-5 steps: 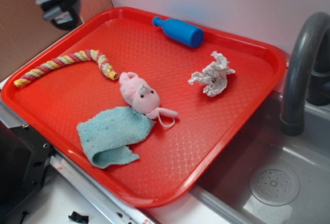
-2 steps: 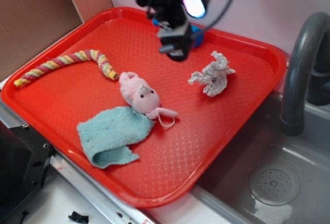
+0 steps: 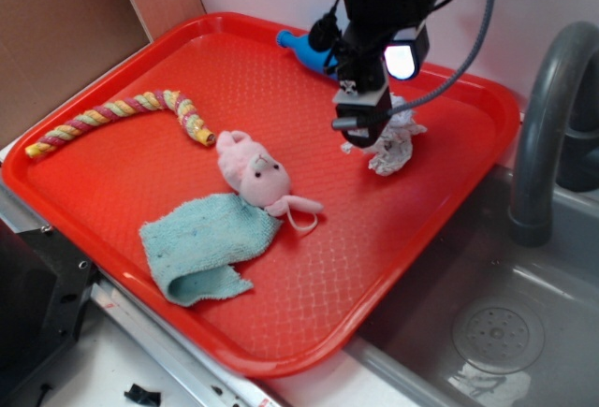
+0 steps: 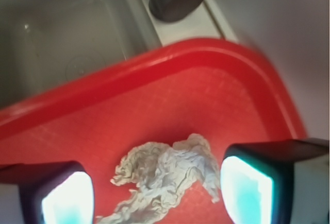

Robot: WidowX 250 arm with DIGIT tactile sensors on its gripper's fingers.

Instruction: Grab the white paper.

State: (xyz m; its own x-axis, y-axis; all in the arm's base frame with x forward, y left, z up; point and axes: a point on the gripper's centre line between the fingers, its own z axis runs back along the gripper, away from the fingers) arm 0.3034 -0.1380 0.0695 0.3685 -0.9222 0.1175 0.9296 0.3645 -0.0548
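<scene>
A red tray (image 3: pixel 112 182) sits beside a grey sink (image 3: pixel 505 332). On its right half lies the white paper (image 4: pixel 165 175), between the fingers of the wide-open claw (image 4: pixel 154 190), seemingly untouched and unheld.

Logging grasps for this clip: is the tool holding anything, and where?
Nothing held. The tool is open, its fingers either side of the white paper, not closed on it.

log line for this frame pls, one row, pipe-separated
phase: approach | gripper: open, above white paper, no contact seen | paper: between fingers in wrist view, on red tray | pink plush, cloth: apart from it
</scene>
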